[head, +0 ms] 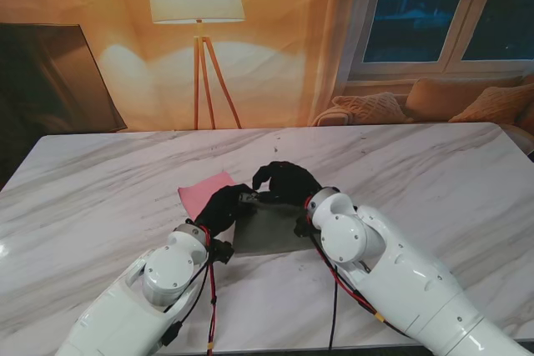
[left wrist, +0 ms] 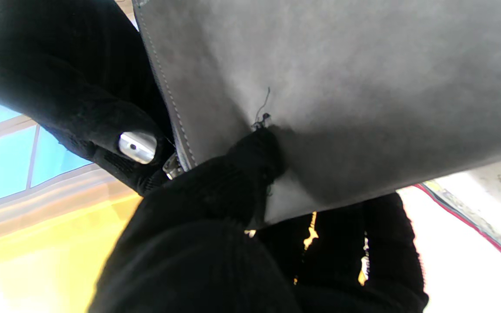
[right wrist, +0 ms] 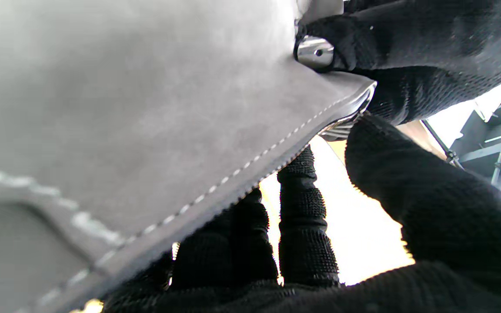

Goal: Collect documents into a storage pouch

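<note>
A grey stitched pouch (head: 269,228) is held up off the marble table just in front of me. A pink document (head: 204,192) lies flat to its left, partly under my left hand. My black-gloved left hand (head: 222,208) grips the pouch's far left corner; in the left wrist view its thumb (left wrist: 255,161) presses the grey pouch (left wrist: 342,82) with the fingers underneath. My right hand (head: 285,181) curls over the pouch's far zip edge beside it. In the right wrist view its fingers (right wrist: 302,226) are behind that stitched edge of the pouch (right wrist: 124,108), close to the metal zip pull (right wrist: 342,128).
The marble table (head: 434,172) stretches wide to both sides. Behind it stand a floor lamp (head: 198,56), a dark screen (head: 50,81) at the left and a sofa with cushions (head: 434,102) under a window.
</note>
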Robot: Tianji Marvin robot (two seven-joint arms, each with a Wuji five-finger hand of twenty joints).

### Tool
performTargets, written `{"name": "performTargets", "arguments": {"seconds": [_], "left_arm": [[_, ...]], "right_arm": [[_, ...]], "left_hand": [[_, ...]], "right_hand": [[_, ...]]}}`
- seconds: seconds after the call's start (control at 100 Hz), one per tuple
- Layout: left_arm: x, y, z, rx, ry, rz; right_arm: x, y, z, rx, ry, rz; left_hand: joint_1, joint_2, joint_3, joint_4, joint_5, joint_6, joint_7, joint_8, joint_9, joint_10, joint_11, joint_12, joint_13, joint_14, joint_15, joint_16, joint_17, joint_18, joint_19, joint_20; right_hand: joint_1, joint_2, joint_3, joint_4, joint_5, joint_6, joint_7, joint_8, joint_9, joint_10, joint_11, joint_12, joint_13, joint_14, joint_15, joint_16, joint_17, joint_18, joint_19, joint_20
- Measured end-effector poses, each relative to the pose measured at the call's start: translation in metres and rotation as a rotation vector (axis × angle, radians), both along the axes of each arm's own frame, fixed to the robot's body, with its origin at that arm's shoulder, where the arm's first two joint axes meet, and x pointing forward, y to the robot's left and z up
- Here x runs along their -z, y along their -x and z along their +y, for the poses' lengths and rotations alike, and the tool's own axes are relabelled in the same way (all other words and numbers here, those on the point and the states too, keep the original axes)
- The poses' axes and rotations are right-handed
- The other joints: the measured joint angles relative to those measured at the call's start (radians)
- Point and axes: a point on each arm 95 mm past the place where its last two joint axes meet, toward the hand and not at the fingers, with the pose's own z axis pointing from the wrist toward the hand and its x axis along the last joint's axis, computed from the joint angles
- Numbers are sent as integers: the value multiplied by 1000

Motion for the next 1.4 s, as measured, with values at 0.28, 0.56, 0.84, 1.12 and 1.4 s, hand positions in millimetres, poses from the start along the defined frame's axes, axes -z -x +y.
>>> {"name": "performTargets", "arguments": {"seconds": [0.28, 0.56, 0.84, 1.12, 1.4], "left_arm": [[1, -1, 0, -11, 0, -8], [4, 2, -3, -34, 14, -4], [5, 3, -3, -33, 5, -4], [5, 2, -1, -36, -9, 4], [5, 2, -1, -49, -12, 7]], "right_arm": [[0, 5, 5, -10, 12, 12], [0, 3, 10, 1, 13, 31], [1, 1, 11, 42, 4, -2], [3, 0, 10, 54, 22, -4], [3, -1, 8, 61, 24, 2]], "left_hand": [[4, 0, 0, 0, 2, 19, 0, 0, 0, 4, 4, 0, 0, 0, 0, 0, 0, 0, 0, 0], [7, -2, 0, 0, 4, 31, 35, -100, 0, 7, 10, 0, 9, 0, 0, -2, 7, 2, 0, 0], [3, -11, 0, 0, 4, 31, 46, -127, 13, 7, 10, -19, 11, 6, 0, -20, 16, 8, 0, 1], [-6, -10, 1, 1, -18, 32, 51, -100, 13, 4, -5, -20, 10, 6, -48, -65, 11, 8, -12, -6], [-18, -10, 1, 1, -30, 35, 42, -92, 13, 1, -36, -19, -9, 7, -78, -90, -9, 4, -21, -31]], "right_hand": [[-8, -26, -1, -56, 7, 54, -31, -61, 2, -3, -30, -22, 5, 7, -56, -24, -4, 1, -45, -7], [53, -74, -12, -87, 53, 79, 101, -148, 89, -2, -15, -21, 48, 21, -29, -24, 27, 7, -43, 0], [87, -74, -11, -96, 107, 46, 214, -145, 127, -4, -3, -13, 81, 21, -4, -11, 55, 16, 1, 1], [95, -74, -11, -106, 188, -15, 323, -112, 156, -5, 7, -13, 103, 26, 10, -11, 66, 18, 23, 1], [97, -46, -11, -108, 189, -16, 380, -51, 166, -5, 11, -12, 110, 31, 19, -11, 68, 18, 38, 1]]}}
